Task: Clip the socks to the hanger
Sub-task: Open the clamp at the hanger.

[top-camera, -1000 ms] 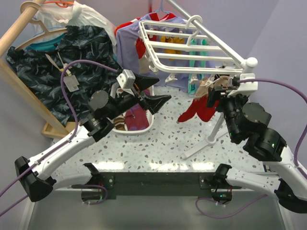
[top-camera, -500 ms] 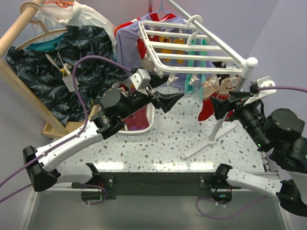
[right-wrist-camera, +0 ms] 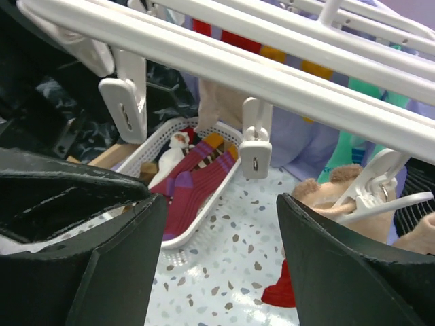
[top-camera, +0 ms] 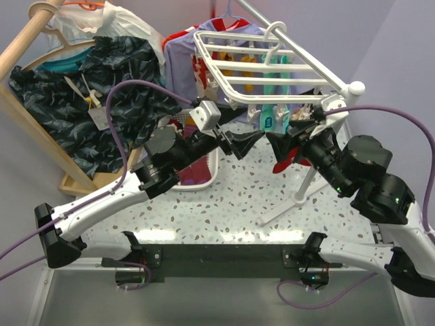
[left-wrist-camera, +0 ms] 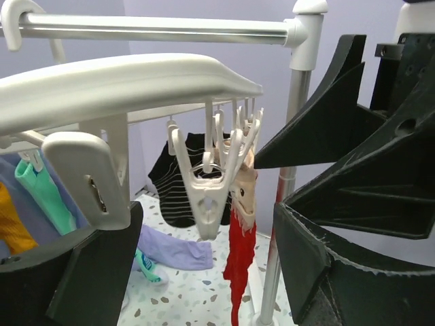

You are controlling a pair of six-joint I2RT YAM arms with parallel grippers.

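The white grid hanger (top-camera: 262,66) hangs over the table, with small clips under its bars. In the left wrist view one empty white clip (left-wrist-camera: 207,197) dangles between the spread fingers of my open left gripper (left-wrist-camera: 204,227), touching neither. My left gripper (top-camera: 249,143) and my right gripper (top-camera: 284,140) meet tip to tip under the hanger's front bar. My right gripper (right-wrist-camera: 217,227) is open and holds nothing. The maroon socks (right-wrist-camera: 194,183) with purple heels lie in the white basket (right-wrist-camera: 204,232), also seen as the socks (top-camera: 194,168) from above.
A red sock with a beige top hangs clipped beside the white stand pole (top-camera: 307,182). A black striped sock (left-wrist-camera: 178,183) and lilac cloth (left-wrist-camera: 173,250) show behind. Shirts hang on the wooden rail (top-camera: 27,34) at the left.
My left gripper has risen and moved right, under the hanger's front bar. My right gripper has swung left to face it. The hanger has shifted slightly.
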